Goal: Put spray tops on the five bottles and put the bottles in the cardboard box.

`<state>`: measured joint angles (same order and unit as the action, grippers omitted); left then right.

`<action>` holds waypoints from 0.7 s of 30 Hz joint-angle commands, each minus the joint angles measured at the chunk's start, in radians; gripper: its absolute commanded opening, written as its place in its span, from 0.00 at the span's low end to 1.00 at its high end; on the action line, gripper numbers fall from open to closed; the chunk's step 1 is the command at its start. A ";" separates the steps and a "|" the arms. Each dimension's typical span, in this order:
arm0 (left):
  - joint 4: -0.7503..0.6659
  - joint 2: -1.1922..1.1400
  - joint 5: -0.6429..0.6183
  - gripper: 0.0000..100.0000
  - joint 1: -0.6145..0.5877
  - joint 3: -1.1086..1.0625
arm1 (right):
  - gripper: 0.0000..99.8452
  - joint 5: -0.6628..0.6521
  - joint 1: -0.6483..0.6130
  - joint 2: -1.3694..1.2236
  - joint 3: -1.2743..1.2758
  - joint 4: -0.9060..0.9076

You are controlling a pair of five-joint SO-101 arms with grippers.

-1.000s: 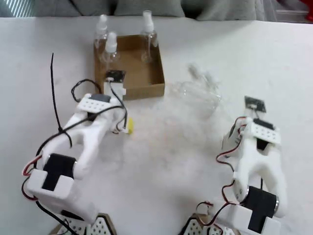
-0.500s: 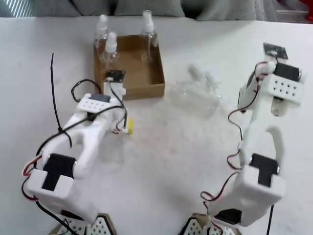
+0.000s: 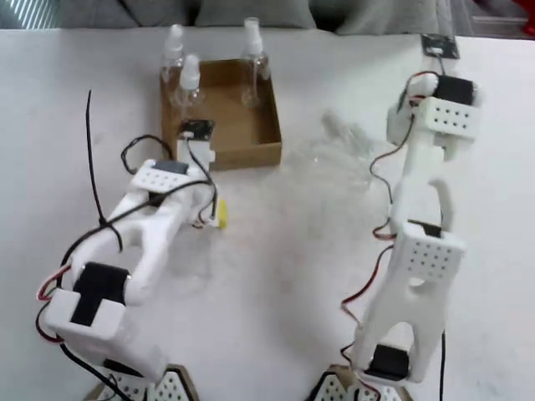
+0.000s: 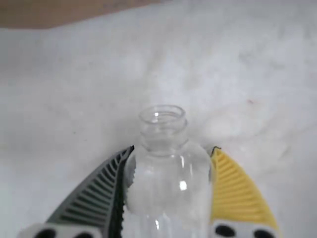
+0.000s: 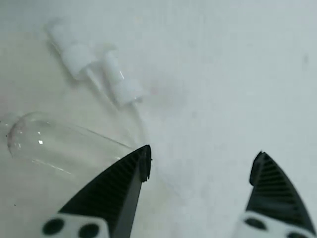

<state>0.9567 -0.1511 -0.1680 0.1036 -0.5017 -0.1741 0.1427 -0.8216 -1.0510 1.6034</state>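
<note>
My left gripper is shut on a clear bottle with an open neck and no spray top, held just in front of the cardboard box. Three bottles with spray tops stand in the box. The right gripper hangs open and holds nothing. It is above the table beside two loose spray tops and a clear bottle lying on its side. From the high view, the spray tops and lying bottle are between the box and the right arm.
The white table has open room in its middle and front. Loose black and red cables trail beside the left arm. Grey cushions line the far edge.
The right arm has swung up from the near right and stretched to the far right, beside the loose spray tops. The left arm and its bottle have not moved.
</note>
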 commanded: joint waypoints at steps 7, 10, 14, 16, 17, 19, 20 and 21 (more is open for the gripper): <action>-0.031 0.041 0.002 0.12 -0.018 0.000 | 0.29 -0.011 -0.108 -0.236 -0.351 -0.033; -0.044 0.041 0.002 0.12 -0.018 -0.002 | 0.23 -0.014 -0.108 -0.297 -0.362 -0.114; -0.044 0.039 0.002 0.12 -0.016 -0.002 | 0.18 -0.144 -0.113 -0.369 -0.361 -0.191; -0.044 0.039 0.003 0.12 -0.016 0.000 | 0.17 -0.183 -0.113 -0.398 -0.364 -0.208; -0.044 0.039 0.017 0.12 -0.016 0.000 | 0.17 -0.186 -0.110 -0.412 -0.365 -0.225; -0.044 0.039 0.057 0.12 -0.002 0.000 | 0.17 -0.192 -0.096 -0.433 -0.361 -0.268; -0.044 0.039 0.069 0.12 0.005 0.000 | 0.17 -0.192 -0.088 -0.447 -0.361 -0.286; -0.044 0.039 0.075 0.12 0.008 0.000 | 0.17 -0.193 -0.082 -0.461 -0.361 -0.303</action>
<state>0.9413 -0.1511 -0.1266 0.1036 -0.5079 -0.3506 0.0430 -1.2804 -1.3640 1.3564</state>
